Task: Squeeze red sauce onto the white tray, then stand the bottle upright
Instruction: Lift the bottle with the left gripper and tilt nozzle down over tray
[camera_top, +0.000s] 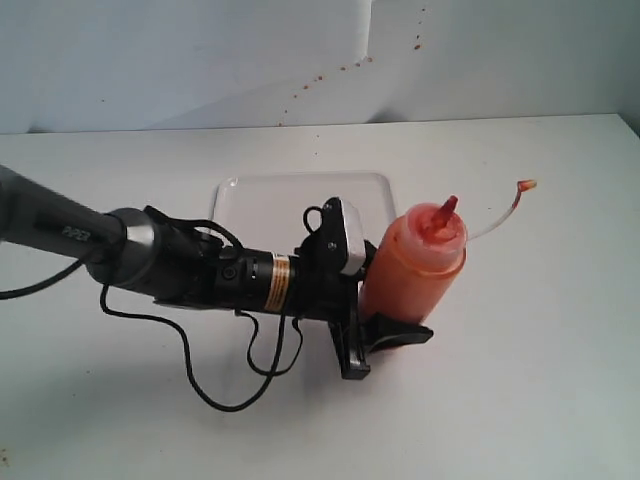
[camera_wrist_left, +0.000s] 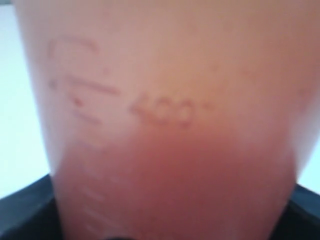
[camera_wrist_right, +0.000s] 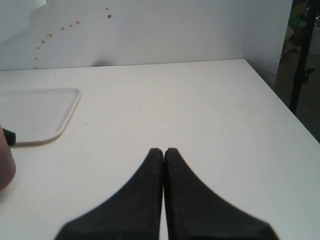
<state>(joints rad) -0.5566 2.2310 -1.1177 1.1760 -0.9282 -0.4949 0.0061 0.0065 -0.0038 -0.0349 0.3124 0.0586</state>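
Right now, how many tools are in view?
2. The left tool grips the bottle near its base; the right tool, shut, shows only in its wrist view, over the table.

The bottle (camera_top: 415, 265) is held at a tilt over the counter (camera_top: 540, 380). Its translucent orange-red wall is showing a raised "400" mark. Its red-smeared nozzle (camera_top: 447, 208) is pointing up, and the thin tethered cap (camera_top: 526, 185) is trailing sideways. The left hand (camera_top: 385, 335) is clamping it near the base. The white tray (camera_top: 290, 200) is lying flat just behind, partly hidden.
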